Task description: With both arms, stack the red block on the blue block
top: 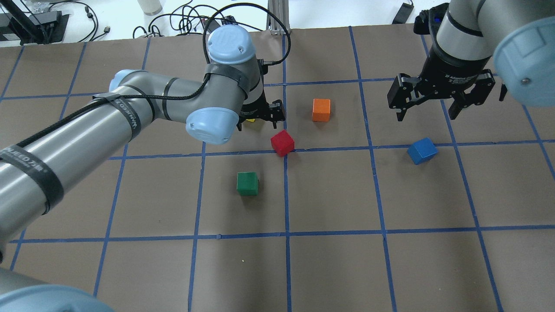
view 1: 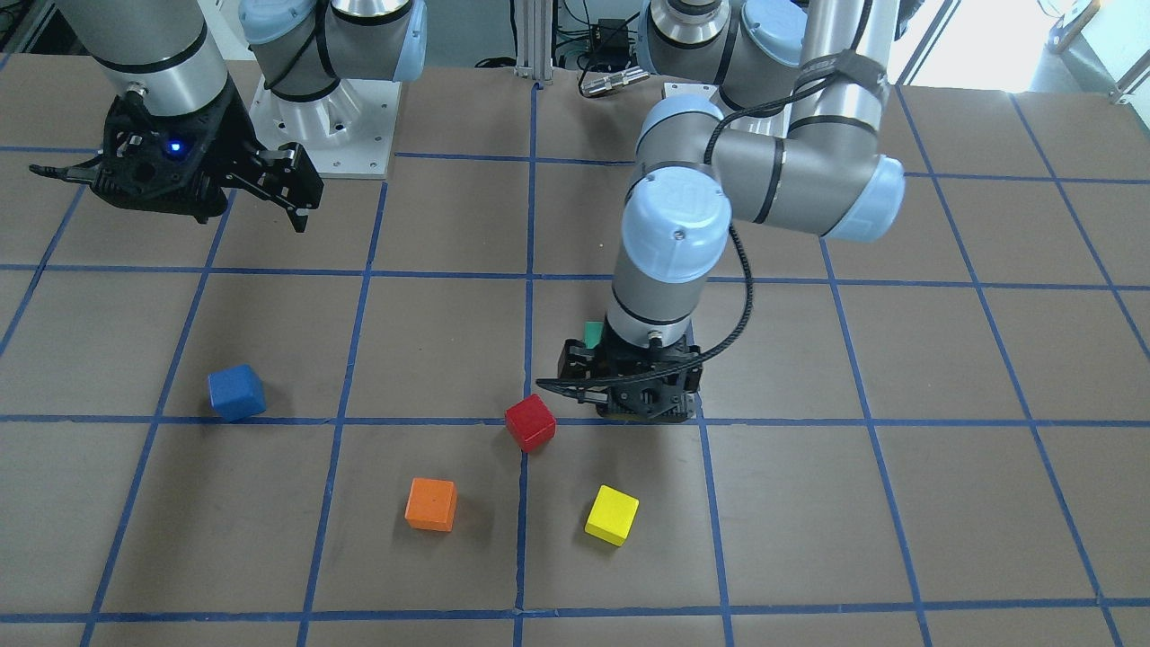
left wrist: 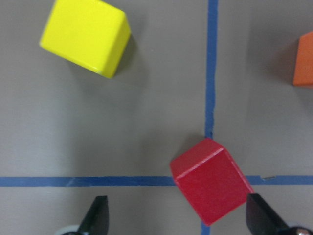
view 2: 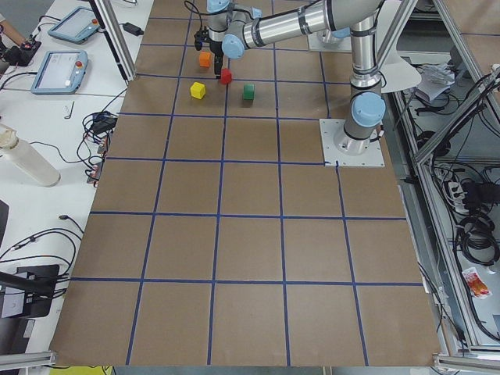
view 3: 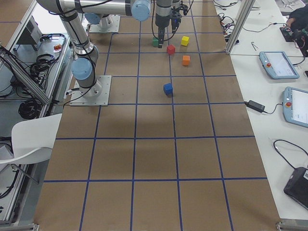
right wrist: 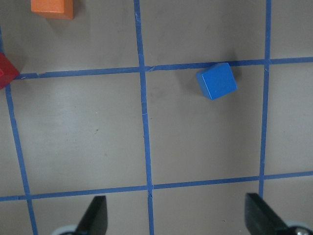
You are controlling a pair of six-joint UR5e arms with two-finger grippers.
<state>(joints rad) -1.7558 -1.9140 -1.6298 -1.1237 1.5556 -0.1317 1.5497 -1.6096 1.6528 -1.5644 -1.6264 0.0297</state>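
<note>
Brown-paper bench (top: pixel 329 268) w/ blue tape grid (top: pixel 286 195). L hand (left wrist: pixel 180 215) released, fingers (left wrist: pixel 98 218) spread wide, nothing gripped, well above the bench. Red block (left wrist: pixel 211 187) below that hand, between the two fingertips in L wrist view but off-centre: close to one finger, well short of the other. Turned approx. diagonal to the fingers, sat on a tape crossing; no contact w/ either finger. Yellow block (left wrist: pixel 85 36) further out ahead of L hand, on the side of the farther finger. Orange block (left wrist: pixel 304 58) ahead on the other side, cut by frame edge. Green block (top: pixel 247 183) behind L hand, toward robot base, apart from red block. R hand (right wrist: pixel 178 215) likewise released, fingers wide, empty, held well up off the bench. Blue block (right wrist: pixel 217 81) ahead of R hand in R wrist view, well clear of both fingers, a bit to one side of centre, far corner just at a tape line. Red & blue blocks well apart, each flat on the bench, not yet stacked.
</note>
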